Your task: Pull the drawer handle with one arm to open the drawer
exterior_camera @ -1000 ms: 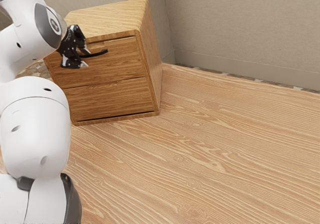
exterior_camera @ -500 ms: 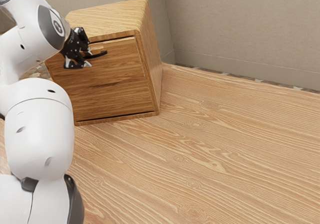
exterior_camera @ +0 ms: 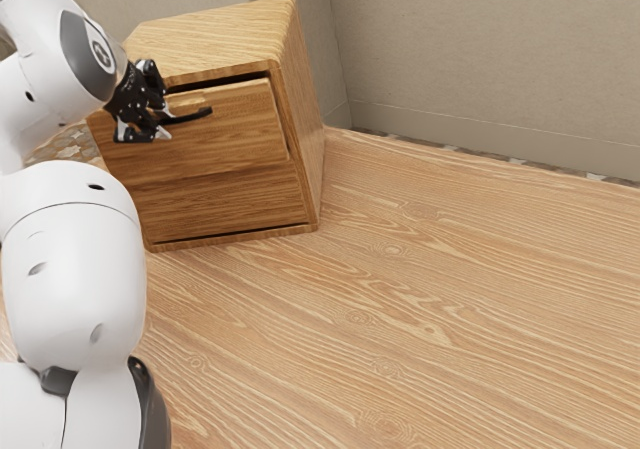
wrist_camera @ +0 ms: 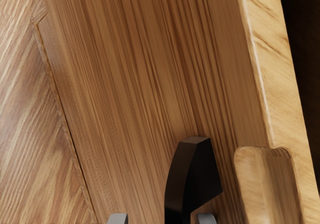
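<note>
Standing in far corner of floor (exterior_camera: pixel 450 269), against wall: wooden cabinet (exterior_camera: pixel 300 89). Top drawer (exterior_camera: pixel 225 129) juts out partway, dark gap above. Hand (exterior_camera: pixel 158 119) at black handle (exterior_camera: pixel 192 115) on drawer front; clamped or apart, cannot tell.

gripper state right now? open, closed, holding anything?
Gripper: at the drawer handle; open or closed cannot be told.

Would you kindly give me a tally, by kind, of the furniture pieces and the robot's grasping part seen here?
Cabinet: 1
Drawers: 2 (upper drawer, partly out; lower drawer)
Black handle: 1
Claw: 1
Total: 5
</note>
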